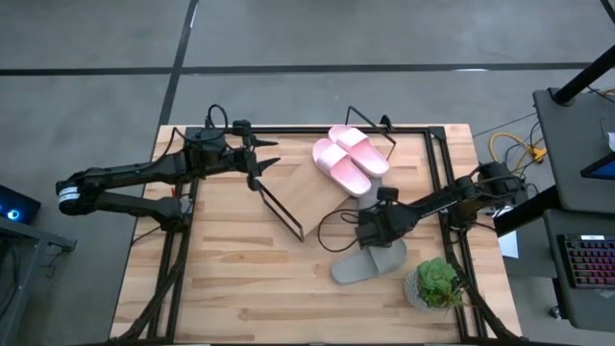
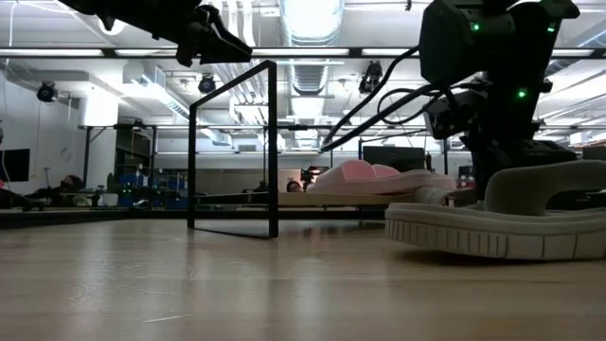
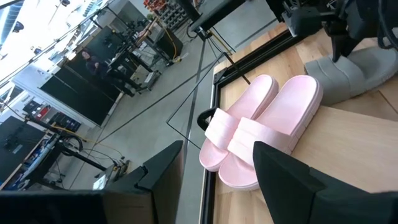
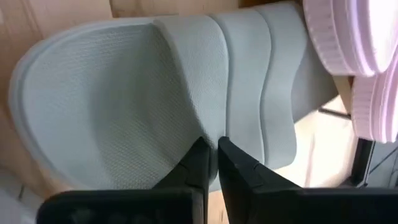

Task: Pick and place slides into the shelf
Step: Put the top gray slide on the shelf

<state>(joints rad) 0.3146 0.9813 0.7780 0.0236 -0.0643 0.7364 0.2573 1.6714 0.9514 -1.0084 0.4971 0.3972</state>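
Two pale pink slides (image 1: pixel 348 156) (image 3: pixel 261 124) lie side by side on the far end of the slanted shelf, whose black wire frame (image 1: pixel 283 213) (image 2: pixel 234 142) stands mid-table. One grey slide (image 1: pixel 368 195) (image 4: pixel 155 81) lies next to them. The other grey slide (image 1: pixel 370 264) (image 2: pixel 492 227) rests sole-down on the table nearer the front. My right gripper (image 1: pixel 370 229) (image 4: pixel 211 155) is shut between the two grey slides, its tips on the strap of the one by the pink pair. My left gripper (image 1: pixel 267 159) (image 3: pixel 217 180) hangs open above the shelf's left side. My right gripper has its fingertips (image 4: pixel 200 155) closed on the strap edge of the grey slide beside the pink pair. The strap's edge shows between the fingers.
A small potted plant (image 1: pixel 437 284) stands near the table's front right corner. Black frame rails (image 1: pixel 444 183) run along the table's sides and far edge, with cables by the right arm's base. Bare wood lies at the front left.
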